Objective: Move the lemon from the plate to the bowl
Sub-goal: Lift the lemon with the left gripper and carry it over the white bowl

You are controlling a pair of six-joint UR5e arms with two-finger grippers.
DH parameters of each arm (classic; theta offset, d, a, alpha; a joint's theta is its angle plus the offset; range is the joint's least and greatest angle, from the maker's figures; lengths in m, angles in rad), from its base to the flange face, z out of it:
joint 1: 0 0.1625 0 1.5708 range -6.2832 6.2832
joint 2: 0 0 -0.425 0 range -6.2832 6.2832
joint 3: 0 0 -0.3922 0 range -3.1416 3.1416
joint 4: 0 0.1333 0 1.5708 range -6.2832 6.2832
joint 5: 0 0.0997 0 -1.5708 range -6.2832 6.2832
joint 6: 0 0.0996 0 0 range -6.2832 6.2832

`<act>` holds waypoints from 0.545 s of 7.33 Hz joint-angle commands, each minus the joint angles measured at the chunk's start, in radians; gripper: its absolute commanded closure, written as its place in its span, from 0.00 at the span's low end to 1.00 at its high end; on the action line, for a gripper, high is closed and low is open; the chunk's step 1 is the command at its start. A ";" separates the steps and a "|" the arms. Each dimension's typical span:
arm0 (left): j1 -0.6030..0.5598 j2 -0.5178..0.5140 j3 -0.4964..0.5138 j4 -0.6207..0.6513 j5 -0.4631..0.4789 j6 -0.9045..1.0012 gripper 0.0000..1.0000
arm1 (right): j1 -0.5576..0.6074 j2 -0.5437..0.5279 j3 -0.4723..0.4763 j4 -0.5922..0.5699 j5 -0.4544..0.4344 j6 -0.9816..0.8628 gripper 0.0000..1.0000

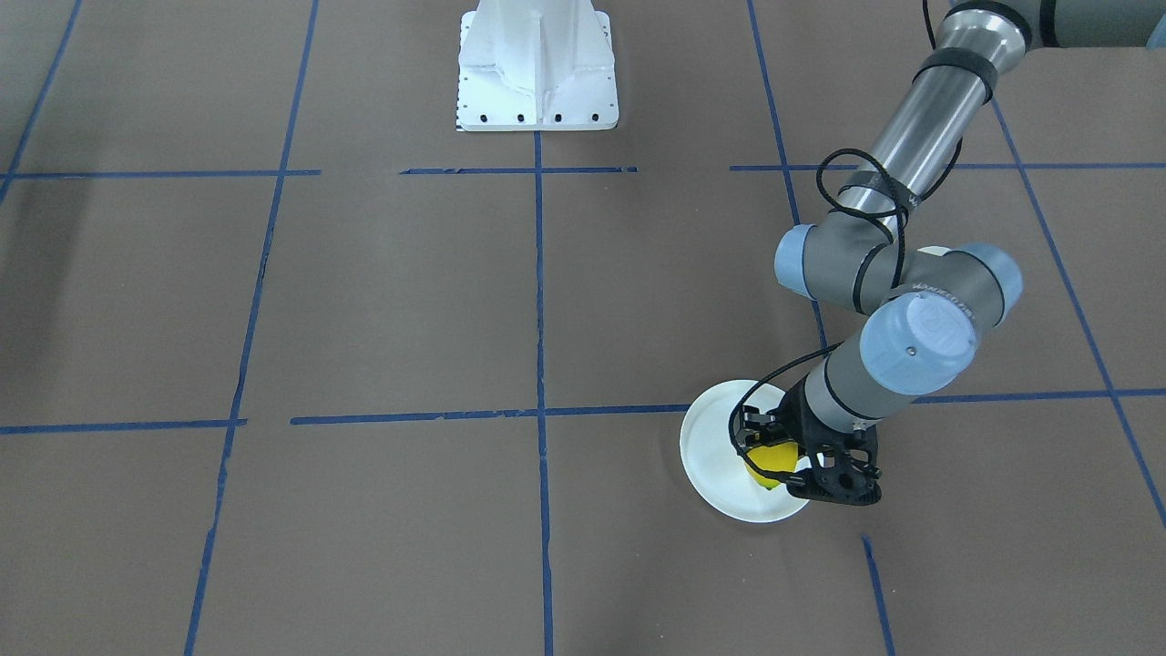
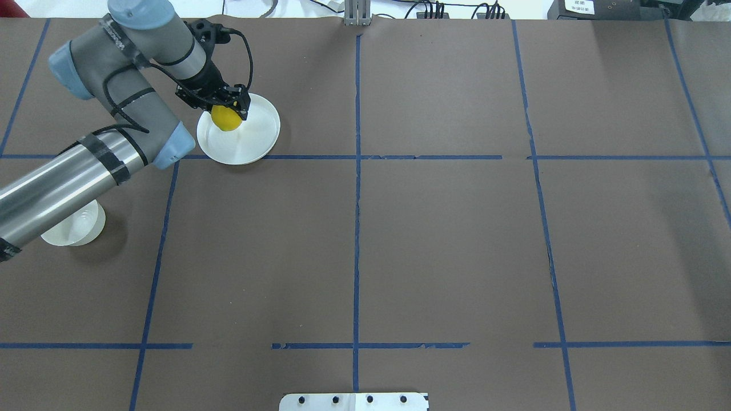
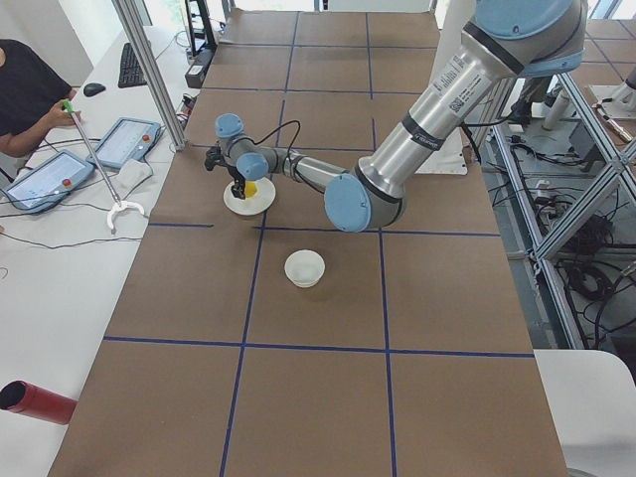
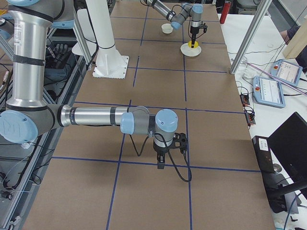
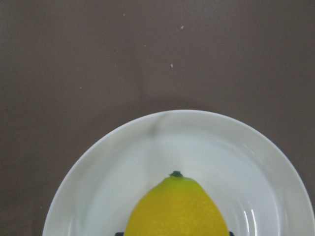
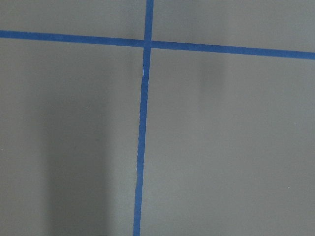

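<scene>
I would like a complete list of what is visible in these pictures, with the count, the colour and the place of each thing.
lemon: one, yellow, over the plate, between the gripper fingers.
plate: one, white, left far part of the table.
bowl: one, white, left side, nearer the robot than the plate.
table: one, brown cover.
tape lines: several, blue, a grid on the table.
base plate: one, white, middle of the robot's edge.
tablets: two, grey, on the white side bench.
left gripper: one, black, shut on the lemon.
right gripper: one, black, above bare table; state unclear.
</scene>
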 commanded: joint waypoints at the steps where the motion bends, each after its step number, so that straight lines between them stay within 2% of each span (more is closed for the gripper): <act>1: -0.060 0.226 -0.334 0.114 -0.081 0.018 1.00 | 0.000 0.000 0.000 0.000 0.000 0.000 0.00; 2: -0.063 0.398 -0.498 0.113 -0.081 0.099 1.00 | 0.000 0.000 0.000 0.000 0.000 0.000 0.00; 3: -0.066 0.515 -0.574 0.113 -0.078 0.168 1.00 | 0.000 0.000 0.000 0.000 0.000 0.000 0.00; 4: -0.065 0.634 -0.598 0.111 -0.047 0.173 1.00 | 0.000 0.000 0.000 0.000 0.000 0.000 0.00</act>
